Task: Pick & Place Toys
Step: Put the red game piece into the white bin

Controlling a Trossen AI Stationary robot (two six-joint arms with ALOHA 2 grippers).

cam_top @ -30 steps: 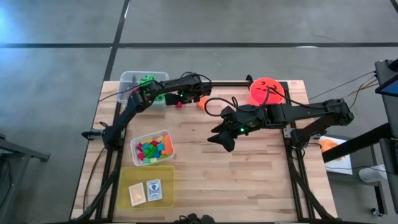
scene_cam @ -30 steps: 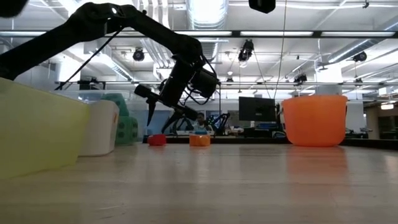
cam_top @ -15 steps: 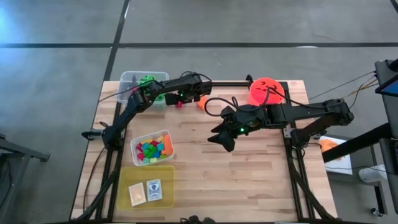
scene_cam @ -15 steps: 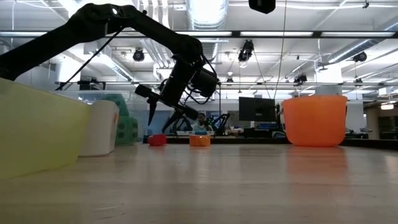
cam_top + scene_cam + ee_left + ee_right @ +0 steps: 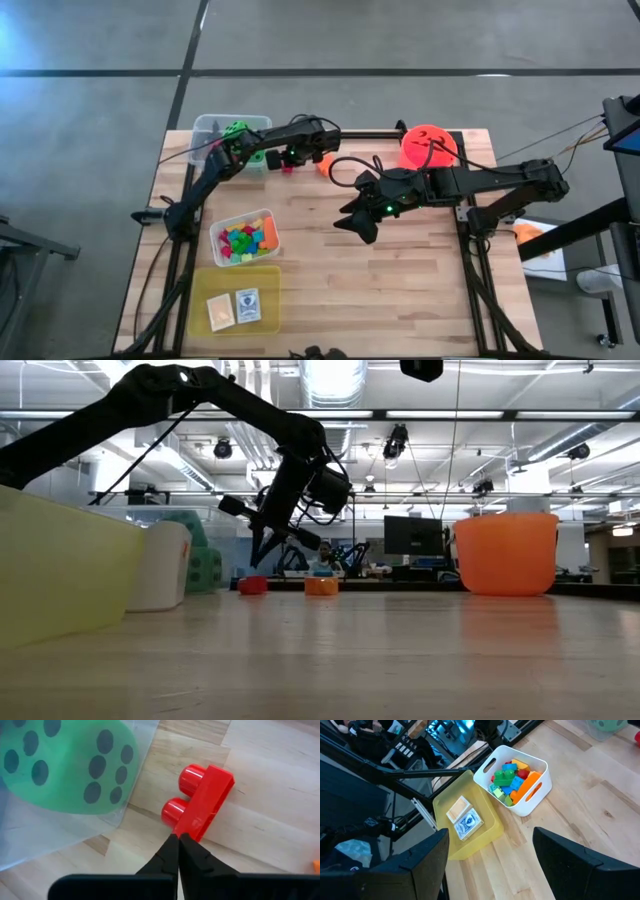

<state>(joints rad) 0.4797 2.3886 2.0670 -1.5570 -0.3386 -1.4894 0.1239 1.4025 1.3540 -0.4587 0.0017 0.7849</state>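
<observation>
Red block [image 5: 205,800] on table; left claw [image 5: 178,845] closed above.

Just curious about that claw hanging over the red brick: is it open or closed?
Closed. The left claw has its two dark fingers pressed together, tips beside the red brick, not around it.

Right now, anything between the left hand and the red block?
Nothing visible. The left hand is shut, its tips right at the red block's edge with no gap showing, not around it. The clear tub with the green die sits just beside the block, off the approach line.
</observation>
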